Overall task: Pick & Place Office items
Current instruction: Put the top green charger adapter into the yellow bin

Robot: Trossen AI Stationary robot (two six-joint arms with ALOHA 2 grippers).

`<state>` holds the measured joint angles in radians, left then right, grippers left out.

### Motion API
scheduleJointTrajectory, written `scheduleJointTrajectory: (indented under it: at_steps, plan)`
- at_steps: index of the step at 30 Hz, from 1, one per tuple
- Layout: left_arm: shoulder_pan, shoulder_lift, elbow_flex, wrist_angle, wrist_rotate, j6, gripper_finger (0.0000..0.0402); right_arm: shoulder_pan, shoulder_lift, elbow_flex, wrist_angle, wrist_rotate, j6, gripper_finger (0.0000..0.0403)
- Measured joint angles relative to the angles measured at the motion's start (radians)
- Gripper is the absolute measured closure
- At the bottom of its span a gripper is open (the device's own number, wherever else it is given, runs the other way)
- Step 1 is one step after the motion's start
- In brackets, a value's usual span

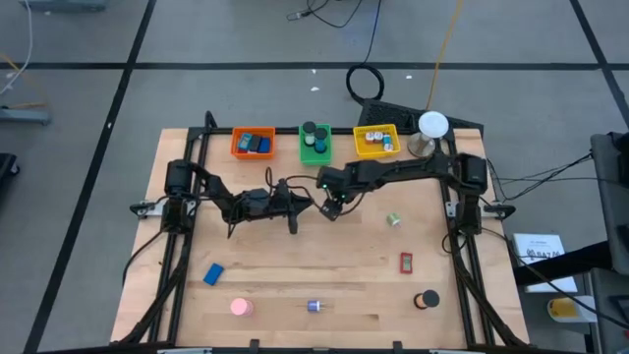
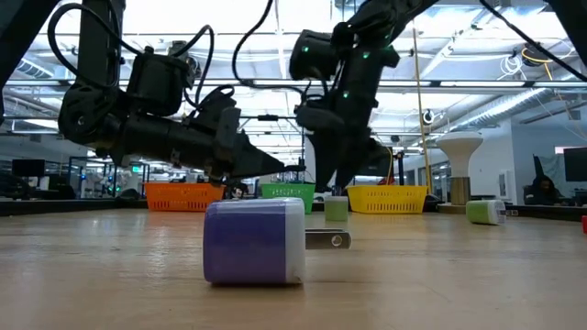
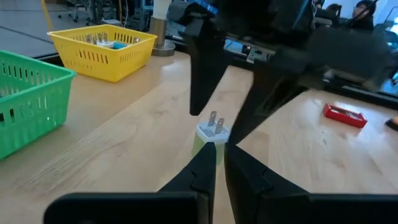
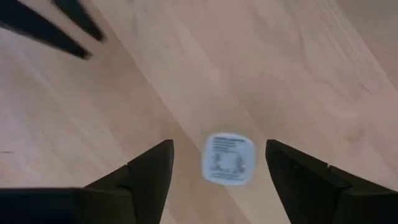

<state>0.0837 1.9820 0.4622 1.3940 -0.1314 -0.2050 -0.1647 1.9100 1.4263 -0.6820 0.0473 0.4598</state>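
Note:
A small pale green plug charger [image 3: 210, 132] stands on the wood with its two prongs up. From above it shows as a white printed face [image 4: 227, 160], and it also appears far back in the low view [image 2: 336, 207]. My right gripper [image 4: 219, 146] hangs over it, open, with one finger on either side and a gap at each. My left gripper [image 3: 219, 155] is shut on nothing, its tips just short of the charger and above the table [image 2: 278, 168]. Other items lie apart: a purple charger [image 2: 254, 240], a blue block [image 1: 213, 273] and a pink round piece [image 1: 241, 307].
Orange bin [image 1: 254, 144], green bin [image 1: 314, 144] and yellow bin [image 1: 376, 141] line the far edge, beside the white-domed stand [image 1: 430, 133]. A second green charger [image 1: 394, 219], a red piece [image 1: 406, 263] and a black round piece [image 1: 427, 300] lie on the right half.

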Motion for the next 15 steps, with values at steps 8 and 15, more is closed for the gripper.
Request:
scheduleJointTrajectory:
  at_steps: [8, 15]
  plan:
    - [0.000, 0.000, 0.000, -0.001, 0.000, 0.003, 0.0369, 0.000, 0.004, 0.002, -0.005, 0.040, -0.029, 0.0180]
    - [0.000, 0.000, 0.000, 0.000, 0.000, 0.004, 0.0369, 0.002, 0.026, 0.001, 0.004, 0.028, -0.031, 0.0203]
